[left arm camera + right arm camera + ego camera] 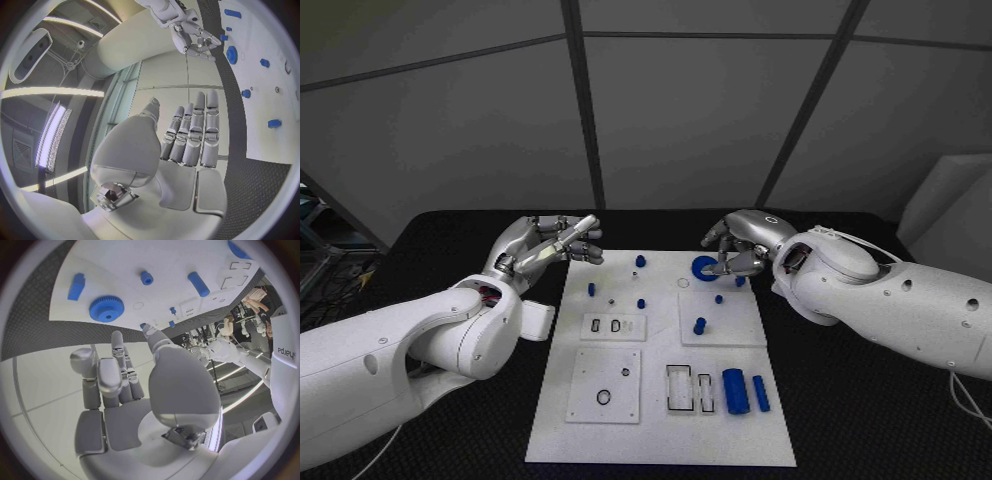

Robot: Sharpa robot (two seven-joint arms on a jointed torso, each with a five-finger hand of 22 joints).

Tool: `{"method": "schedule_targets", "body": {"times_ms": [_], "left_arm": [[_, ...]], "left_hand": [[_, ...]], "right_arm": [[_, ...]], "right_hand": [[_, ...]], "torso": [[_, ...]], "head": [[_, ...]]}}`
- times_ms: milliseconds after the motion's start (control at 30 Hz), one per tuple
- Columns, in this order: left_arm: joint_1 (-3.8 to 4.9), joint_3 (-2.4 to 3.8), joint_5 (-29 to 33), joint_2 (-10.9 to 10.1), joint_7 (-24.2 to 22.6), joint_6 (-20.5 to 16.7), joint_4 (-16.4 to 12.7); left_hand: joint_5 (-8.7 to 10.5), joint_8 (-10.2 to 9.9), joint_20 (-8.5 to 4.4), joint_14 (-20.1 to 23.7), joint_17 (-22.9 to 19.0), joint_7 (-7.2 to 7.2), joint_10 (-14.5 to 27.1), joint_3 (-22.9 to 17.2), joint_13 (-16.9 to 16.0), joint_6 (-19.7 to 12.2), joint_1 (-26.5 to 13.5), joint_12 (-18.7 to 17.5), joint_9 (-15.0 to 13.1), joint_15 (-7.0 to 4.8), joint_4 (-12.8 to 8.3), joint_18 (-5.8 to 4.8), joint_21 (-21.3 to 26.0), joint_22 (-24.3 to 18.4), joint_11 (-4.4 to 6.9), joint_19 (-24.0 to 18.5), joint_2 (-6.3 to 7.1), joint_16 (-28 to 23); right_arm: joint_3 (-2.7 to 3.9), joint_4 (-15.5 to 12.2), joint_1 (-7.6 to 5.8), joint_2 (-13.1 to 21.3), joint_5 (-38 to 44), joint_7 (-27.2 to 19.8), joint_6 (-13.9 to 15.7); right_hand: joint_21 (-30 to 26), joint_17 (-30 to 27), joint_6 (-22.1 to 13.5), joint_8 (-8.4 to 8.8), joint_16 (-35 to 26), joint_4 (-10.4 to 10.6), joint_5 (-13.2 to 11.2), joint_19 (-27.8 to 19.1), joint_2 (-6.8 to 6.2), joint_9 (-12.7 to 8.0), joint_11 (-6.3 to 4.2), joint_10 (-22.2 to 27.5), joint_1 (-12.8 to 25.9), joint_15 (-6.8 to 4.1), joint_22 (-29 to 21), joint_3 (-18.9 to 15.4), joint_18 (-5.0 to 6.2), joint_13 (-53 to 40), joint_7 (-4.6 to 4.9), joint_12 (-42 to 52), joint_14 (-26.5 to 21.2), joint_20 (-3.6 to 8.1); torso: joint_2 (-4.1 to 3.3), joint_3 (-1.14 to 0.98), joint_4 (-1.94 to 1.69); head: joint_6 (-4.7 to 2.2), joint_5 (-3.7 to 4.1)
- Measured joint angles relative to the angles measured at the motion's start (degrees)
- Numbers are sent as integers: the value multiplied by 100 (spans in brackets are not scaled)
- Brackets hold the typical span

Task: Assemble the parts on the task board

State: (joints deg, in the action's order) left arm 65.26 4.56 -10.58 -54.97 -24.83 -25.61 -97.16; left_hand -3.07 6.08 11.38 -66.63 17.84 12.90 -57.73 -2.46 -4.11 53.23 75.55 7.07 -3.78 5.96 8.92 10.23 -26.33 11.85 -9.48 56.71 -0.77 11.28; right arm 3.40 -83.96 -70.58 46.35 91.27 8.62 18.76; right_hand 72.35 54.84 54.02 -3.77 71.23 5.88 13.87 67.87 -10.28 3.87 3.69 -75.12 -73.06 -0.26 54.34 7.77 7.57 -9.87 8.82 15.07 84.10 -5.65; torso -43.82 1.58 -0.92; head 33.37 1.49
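The white task board point(661, 425) lies in the middle of the black table. A blue gear point(705, 268) point(232, 54) point(106, 308) sits near its far edge, with several small blue pegs point(640, 261) standing around it. Two blue cylinders point(734, 391) lie at the near right. My right hand point(740, 245) point(119, 380) point(194, 35) hovers just beyond the gear, fingers apart, holding nothing. My left hand point(553, 245) point(190, 135) is at the board's far left corner, fingers stretched out straight and empty.
The small white block point(535, 320) by the board's left edge is part of my left arm. A black ring point(603, 397) rests on a raised white tile at the near left. Bare black table point(877, 430) lies to the right.
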Motion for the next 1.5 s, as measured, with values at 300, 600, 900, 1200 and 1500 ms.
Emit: {"method": "schedule_targets", "body": {"times_ms": [300, 600, 900, 1200, 1500], "left_arm": [[-5, -2, 0, 29, 20, 34, 41], [-7, -3, 0, 28, 38, 51, 54], [-7, -3, 0, 29, 48, 74, 58], [-7, -3, -1, 37, 62, 94, 63], [-7, -3, -1, 39, 83, 115, 65]], "left_hand": [[0, 0, 0, 7, 5, 0, 8, 0, 0, 0, 0, -2, 0, 7, 0, 0, 0, 0, -8, 0, 0, 0], [0, 0, 0, 7, 4, 0, 8, 0, 0, 0, 0, -2, 0, 7, 0, 0, 0, 0, -8, 0, 0, 0], [0, 1, 0, 7, 3, 0, 8, 0, 0, 0, 0, -2, 0, 7, 0, 0, 0, -1, -8, 0, 0, 0], [0, 1, 0, 7, 11, 0, 8, 0, 0, 0, 0, -2, 0, 7, 0, 0, 0, -1, -8, 0, 0, 0], [0, 1, 0, 7, 10, 0, 8, 0, 0, 0, 0, -2, 0, 7, 0, 1, 0, -1, -8, 0, 0, 1]], "right_arm": [[-2, 300, 1, -90, -341, 222, -387], [-2, 552, 3, -268, -492, 322, -624], [-1, 692, 3, -386, -581, 401, -714], [0, 836, 4, -478, -629, 496, -803], [1, 918, 4, -549, -642, 567, -901]], "right_hand": [[240, 740, -58, -38, 466, 1037, 195, 271, 0, 15, -31, 207, -769, -17, 443, -695, -94, -1187, -16, 1106, -17, 26], [464, 1613, -75, -105, 957, 1056, 359, 502, 72, 22, -52, 326, -844, -50, 805, -715, -146, -2208, -33, 2107, -8, 34], [754, 2012, -62, -155, 1474, 1055, 406, 785, 157, 21, -12, -377, -807, -59, 1346, -715, -255, -5626, -21, 5347, -17, -12], [1108, 2012, -27, -171, 1830, 990, 428, 1240, 303, 20, 29, -863, -721, -13, 2027, -734, -361, -6507, 14, 7032, -17, -66], [1147, 2011, -27, -171, 1852, 960, 428, 1295, 346, 16, 50, -883, -677, 27, 2061, -735, -361, -6507, 14, 7213, -17, -68]], "torso": [[-9, 0, -10], [-9, 13, -16], [-9, 14, -16], [-9, 14, -12], [-9, 10, -11]], "head": [[-23, 35], [4, 41], [7, 23], [15, 28], [27, 31]]}}
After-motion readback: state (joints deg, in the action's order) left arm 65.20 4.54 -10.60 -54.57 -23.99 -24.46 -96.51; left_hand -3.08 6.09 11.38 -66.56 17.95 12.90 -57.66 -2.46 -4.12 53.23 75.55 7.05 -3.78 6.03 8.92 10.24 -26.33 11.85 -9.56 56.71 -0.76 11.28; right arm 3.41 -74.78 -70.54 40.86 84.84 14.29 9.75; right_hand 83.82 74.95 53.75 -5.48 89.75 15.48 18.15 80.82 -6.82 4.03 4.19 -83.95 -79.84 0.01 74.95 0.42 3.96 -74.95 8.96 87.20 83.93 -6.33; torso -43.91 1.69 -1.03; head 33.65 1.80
